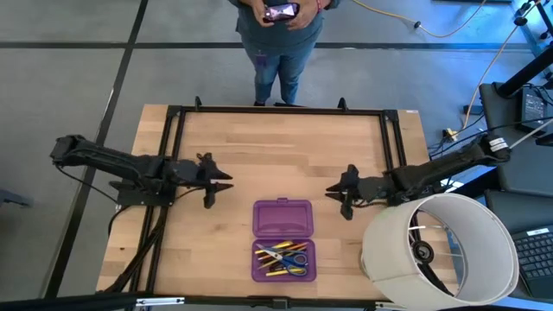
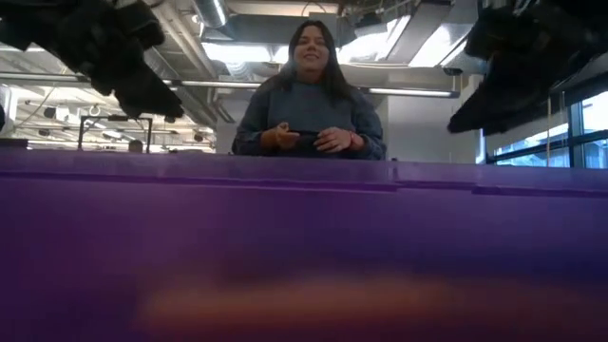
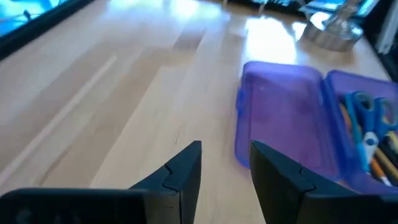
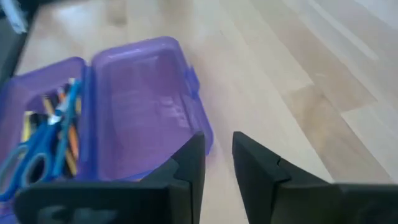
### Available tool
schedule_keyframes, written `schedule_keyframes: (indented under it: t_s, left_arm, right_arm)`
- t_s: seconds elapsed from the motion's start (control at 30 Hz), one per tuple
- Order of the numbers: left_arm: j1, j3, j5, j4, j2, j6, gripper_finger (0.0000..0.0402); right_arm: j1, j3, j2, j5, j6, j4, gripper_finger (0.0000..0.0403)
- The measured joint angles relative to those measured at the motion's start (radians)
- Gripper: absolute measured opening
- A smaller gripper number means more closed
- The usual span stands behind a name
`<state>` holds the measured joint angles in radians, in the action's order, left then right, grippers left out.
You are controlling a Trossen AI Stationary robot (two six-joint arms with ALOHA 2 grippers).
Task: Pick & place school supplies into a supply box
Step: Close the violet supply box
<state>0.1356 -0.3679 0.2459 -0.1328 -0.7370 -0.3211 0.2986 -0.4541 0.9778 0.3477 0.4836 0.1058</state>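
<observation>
The pencil case (image 1: 282,238) lies open, pencils, pens and scissors (image 1: 289,257) probably all in its near half; left gripper (image 1: 226,180) and right gripper (image 1: 331,189) hover either side, slightly parted, empty.

Overhead looks straight down; low camera sits against the purple box (image 2: 304,247); both wrist views share it

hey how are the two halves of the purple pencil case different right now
The near half holds the supplies: blue-handled scissors, yellow pencils and pens. The far half holds nothing.
The far half lies between the left gripper and the right gripper; the near half sits toward the table's front edge.
Both are purple, translucent, about equal in size, and lie open and flat.
</observation>
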Motion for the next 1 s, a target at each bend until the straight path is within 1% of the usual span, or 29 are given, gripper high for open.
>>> schedule_keyframes:
  t_s: [0.1,0.27,0.37,0.47,0.57,0.63,0.87,0.93,1.0]
  left_arm:
    - [0.01,0.038,0.0,-0.008,0.103,0.003,0.0128]
    - [0.024,0.095,0.001,-0.02,0.266,0.01,0.0127]
    - [0.027,0.107,0.004,-0.041,0.335,0.011,0.0127]
    - [0.027,0.114,0.004,-0.045,0.372,0.019,0.0127]
    - [0.026,0.114,0.005,-0.042,0.383,0.02,0.0127]
    - [0.026,0.114,0.002,-0.046,0.382,0.02,0.0127]
    - [0.026,0.114,0.009,-0.057,0.395,0.044,0.0127]
    - [0.027,0.114,0.041,-0.08,0.432,0.061,0.0127]
    - [0.026,0.113,0.095,-0.123,0.486,0.065,0.0127]
  right_arm:
    - [0.026,0.029,-0.076,0.003,0.008,0.013,0.0087]
    - [0.071,0.101,-0.217,0.068,0.025,0.011,0.0087]
    - [0.086,0.132,-0.266,0.063,0.033,-0.01,0.0087]
    - [0.087,0.137,-0.276,0.045,0.01,-0.083,0.0087]
    - [0.086,0.137,-0.275,0.043,-0.027,-0.16,0.0087]
    - [0.086,0.137,-0.275,0.043,-0.06,-0.172,0.0087]
    - [0.082,0.137,-0.284,0.049,-0.245,-0.118,0.0087]
    - [0.066,0.137,-0.326,0.05,-0.247,-0.052,0.0087]
    - [0.055,0.137,-0.39,0.054,-0.203,0.055,0.0087]
